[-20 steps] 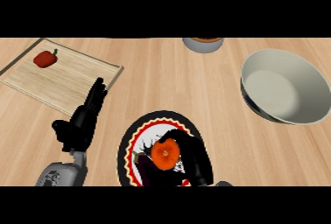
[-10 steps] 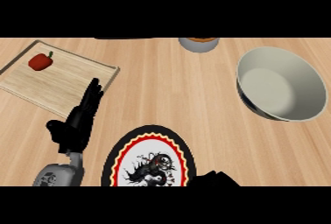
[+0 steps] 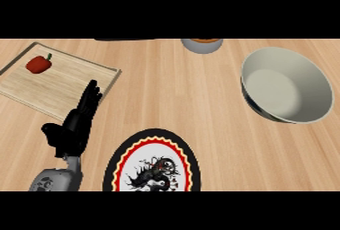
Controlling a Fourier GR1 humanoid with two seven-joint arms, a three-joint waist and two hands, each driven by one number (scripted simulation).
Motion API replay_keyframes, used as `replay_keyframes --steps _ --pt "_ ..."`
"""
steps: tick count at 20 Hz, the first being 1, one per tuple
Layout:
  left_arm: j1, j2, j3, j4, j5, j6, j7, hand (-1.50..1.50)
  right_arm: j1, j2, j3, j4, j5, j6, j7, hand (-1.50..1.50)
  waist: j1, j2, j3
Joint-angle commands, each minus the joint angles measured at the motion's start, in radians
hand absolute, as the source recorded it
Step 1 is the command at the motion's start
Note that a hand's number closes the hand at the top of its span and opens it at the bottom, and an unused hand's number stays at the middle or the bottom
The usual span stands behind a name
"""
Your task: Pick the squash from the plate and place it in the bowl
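From my head view I see 1 hand only: the left hand (image 3: pixel 73 128), coming in from the lower left edge on its grey forearm. Its fingers are straight and together, pointing up and a little to the right, with the thumb spread off to the left. It holds nothing, and its fingertips lie over the near right corner of the wooden cutting board (image 3: pixel 66 90). The right hand does not show in the view.

The plate (image 3: pixel 113 167) lies at the bottom centre of the wooden counter (image 3: pixel 186 103), just right of the left forearm and cut off by the lower edge. It has a black rim, a red and yellow zigzag ring and a black figure on its white middle (only the upper part of that face shows, bare). I cannot find the squash anywhere in this view, so I cannot tell where it is, which way it points or how its long axis runs.

The bowl (image 3: pixel 285 85) stands at the right, well apart from the plate, pale inside with a dark outer wall, and only its pale inner surface shows.

On the cutting board's far left part lies 1 red pepper (image 3: pixel 38 64). At the top centre, a small grey container (image 3: pixel 202 45) with something orange in it is cut off by the view's edge.
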Motion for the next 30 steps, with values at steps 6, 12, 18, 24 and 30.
replay_keyframes --steps 6,12,18,24,30 --pt "-0.039 -0.034 -0.033 0.044 -0.041 0.01 -0.018 0.0 -0.018 -0.109 -0.43 -0.192 -0.246 0.069 0.283 1.5 0.02 0.005 -0.003" --pt "-0.004 -0.037 -0.023 0.04 -0.025 -0.002 -0.041 0.0 -0.203 -0.09 -0.548 -0.098 -0.369 0.095 0.443 1.5 0.033 0.006 -0.004" --pt "-0.044 -0.027 -0.023 0.004 -0.016 -0.029 0.032 0.0 -0.425 -0.09 -0.564 0.187 -0.403 0.189 0.491 1.5 0.05 0.009 -0.002" --pt "-0.015 -0.066 -0.06 0.025 -0.041 -0.022 -0.028 0.0 -0.559 -0.151 -0.461 0.448 -0.121 0.261 0.394 1.5 0.068 0.015 -0.002" --pt "-0.099 -0.028 0.018 0.055 -0.005 -0.043 0.015 0.0 -0.684 -0.012 -0.33 0.705 0.095 0.219 0.29 1.5 0.067 0.015 -0.002"
